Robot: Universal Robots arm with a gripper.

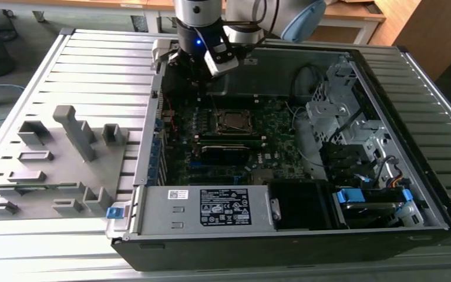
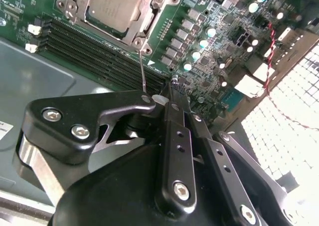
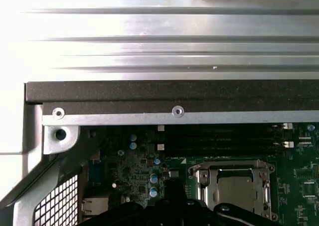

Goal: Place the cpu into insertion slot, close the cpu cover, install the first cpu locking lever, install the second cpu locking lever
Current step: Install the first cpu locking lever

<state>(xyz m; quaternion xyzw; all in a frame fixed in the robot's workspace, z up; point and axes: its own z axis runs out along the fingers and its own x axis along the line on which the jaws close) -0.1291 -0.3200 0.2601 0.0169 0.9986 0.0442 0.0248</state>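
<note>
One gripper [image 2: 174,86], fingers drawn close together, hovers just beside the thin locking lever [image 2: 143,69] near the socket [image 1: 232,122], where the cpu [image 2: 112,4] lies framed by its lowered cover [image 2: 144,26]. A slip could let the springy lever snap free, or drag the fingertips across the green board [image 2: 219,46]. The open computer case [image 1: 288,252] rests on a slatted grey metal table [image 1: 92,64], with wooden furniture [image 1: 413,23] behind.

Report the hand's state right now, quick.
Hand: closed, fingertips together, nothing visibly held between them. In the second wrist view its tips are close by the thin upright metal wire lever; contact cannot be told.
</note>
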